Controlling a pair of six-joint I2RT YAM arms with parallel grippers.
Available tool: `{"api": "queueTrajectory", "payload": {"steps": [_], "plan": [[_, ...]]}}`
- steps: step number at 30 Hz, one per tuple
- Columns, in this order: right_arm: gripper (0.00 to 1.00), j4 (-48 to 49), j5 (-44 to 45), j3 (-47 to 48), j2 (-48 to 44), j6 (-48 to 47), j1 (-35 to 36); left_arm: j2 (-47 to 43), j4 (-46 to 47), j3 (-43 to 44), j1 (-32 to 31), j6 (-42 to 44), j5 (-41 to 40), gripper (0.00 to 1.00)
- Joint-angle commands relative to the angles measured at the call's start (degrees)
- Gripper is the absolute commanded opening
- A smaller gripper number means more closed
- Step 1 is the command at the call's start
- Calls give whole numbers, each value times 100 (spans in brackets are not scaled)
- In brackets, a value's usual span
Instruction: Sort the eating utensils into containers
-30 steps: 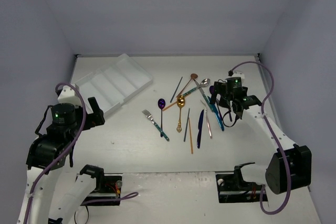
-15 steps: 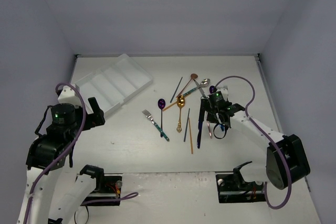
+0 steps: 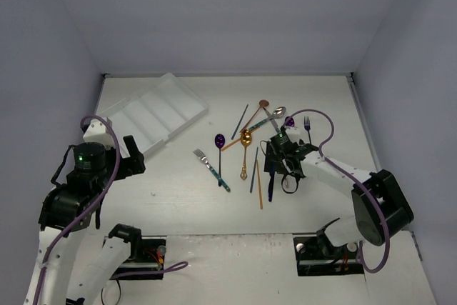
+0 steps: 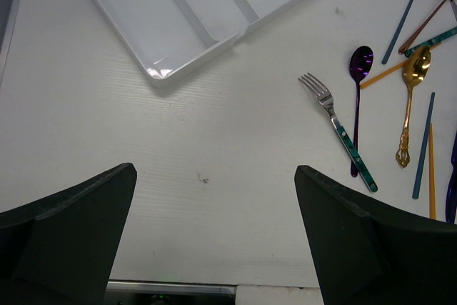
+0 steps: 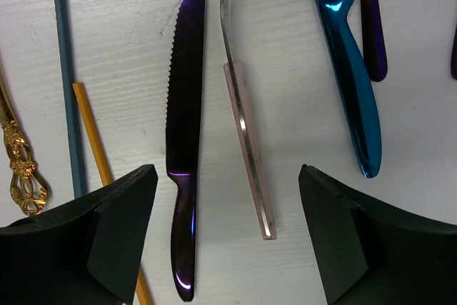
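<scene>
The eating utensils lie scattered right of centre. My right gripper (image 5: 227, 248) (image 3: 280, 169) is open and low over them. A dark purple knife (image 5: 184, 126) and a pink-handled utensil (image 5: 248, 148) lie on the table between its fingers, touching neither. A shiny blue handle (image 5: 350, 83) lies just to the right. A teal-handled fork (image 4: 341, 132), a purple spoon (image 4: 357, 98) and a gold spoon (image 4: 410, 98) lie further left. The white tray of containers (image 3: 153, 116) sits at the far left with nothing in the compartments that show. My left gripper (image 4: 214, 248) (image 3: 132, 155) hangs open over bare table.
A teal chopstick (image 5: 66, 83) and an orange chopstick (image 5: 93, 133) lie left of the knife, close to my right gripper's left finger (image 5: 114, 233). A purple fork (image 3: 307, 125) lies apart near the right wall. Both arm bases stand at the near edge.
My right arm has swung left and down from the right end of the pile to over the purple knife, its jaws narrowing a little. The purple fork now shows. My left arm barely shifted.
</scene>
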Motion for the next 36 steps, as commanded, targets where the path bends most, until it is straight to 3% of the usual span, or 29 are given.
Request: {"api": "queueTrajectory", "payload": {"steps": [1, 15, 22, 28, 36], "plan": [[77, 77, 432, -24, 110, 338, 143, 94, 216, 45, -27, -105, 23, 93], [60, 92, 873, -114, 171, 315, 130, 152, 222, 82, -36, -105, 57, 93], [59, 85, 622, 77, -280, -201, -92, 193, 217, 115, -34, -107, 68, 93], [58, 85, 237, 85, -524, -531, -709, 267, 225, 124, -34, -156, 159, 93], [46, 141, 19, -42, -256, -759, -964, 256, 216, 81, -35, -257, 167, 93]]}}
